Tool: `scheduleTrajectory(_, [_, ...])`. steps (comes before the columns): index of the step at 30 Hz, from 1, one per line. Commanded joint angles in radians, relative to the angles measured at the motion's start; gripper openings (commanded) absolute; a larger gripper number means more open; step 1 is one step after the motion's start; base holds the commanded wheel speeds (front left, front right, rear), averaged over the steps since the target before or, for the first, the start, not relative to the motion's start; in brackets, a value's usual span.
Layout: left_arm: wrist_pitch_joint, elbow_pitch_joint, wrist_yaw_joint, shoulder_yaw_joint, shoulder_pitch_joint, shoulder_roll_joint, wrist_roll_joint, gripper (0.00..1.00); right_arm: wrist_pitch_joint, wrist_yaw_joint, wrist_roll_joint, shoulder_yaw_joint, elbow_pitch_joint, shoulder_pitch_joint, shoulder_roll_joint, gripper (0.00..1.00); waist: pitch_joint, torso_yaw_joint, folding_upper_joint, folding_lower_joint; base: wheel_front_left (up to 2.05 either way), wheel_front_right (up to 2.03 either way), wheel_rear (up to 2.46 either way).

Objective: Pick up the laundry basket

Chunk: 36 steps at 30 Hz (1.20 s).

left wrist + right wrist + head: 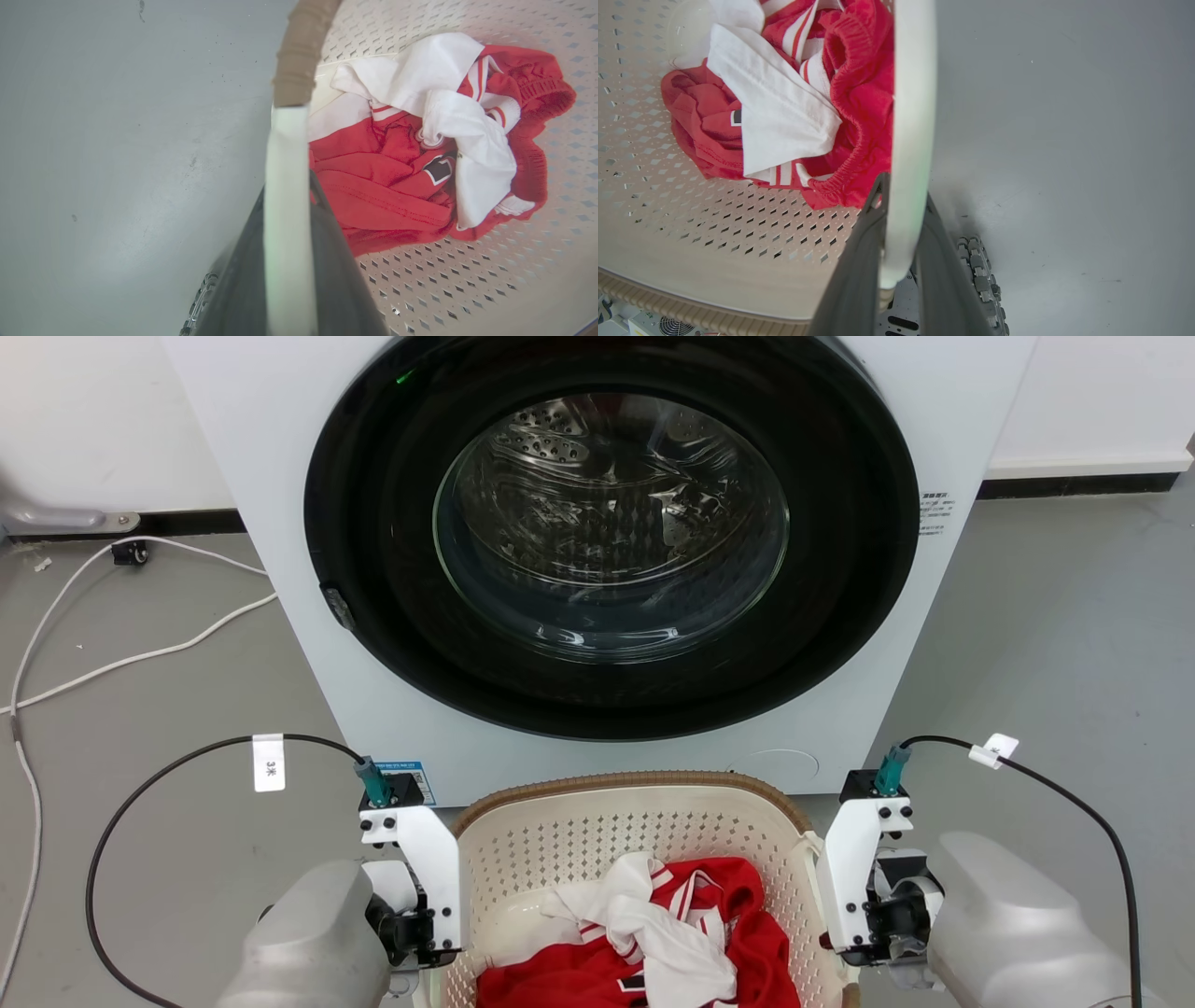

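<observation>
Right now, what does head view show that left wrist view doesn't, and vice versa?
Head view adds the white front-loading washing machine with its dark round glass door, plus a white cable. Left wrist view adds the left gripper, its dark fingers closed either side of a white side handle. Both share the cream perforated plastic laundry basket with brown woven-look rim, the red and white clothes in it, and grey floor.
</observation>
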Motion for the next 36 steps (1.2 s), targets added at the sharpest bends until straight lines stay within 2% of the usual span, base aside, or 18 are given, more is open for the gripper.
scheduleTrajectory(1, [0.001, -0.001, -0.004, -0.004, 0.009, -0.004, -0.008, 0.00, -0.007, 0.000, 0.002, 0.002, 0.001, 0.006, 0.004, 0.00, 0.000, 0.000, -0.0001, 0.0001, 0.00, 0.00, 0.00])
scheduleTrajectory(36, [0.001, -0.002, -0.004, -0.053, 0.013, -0.005, -0.056, 0.00, -0.001, 0.000, 0.017, 0.008, 0.003, 0.007, 0.004, 0.00, -0.003, -0.002, -0.0001, 0.0001, 0.00, 0.00, 0.00])
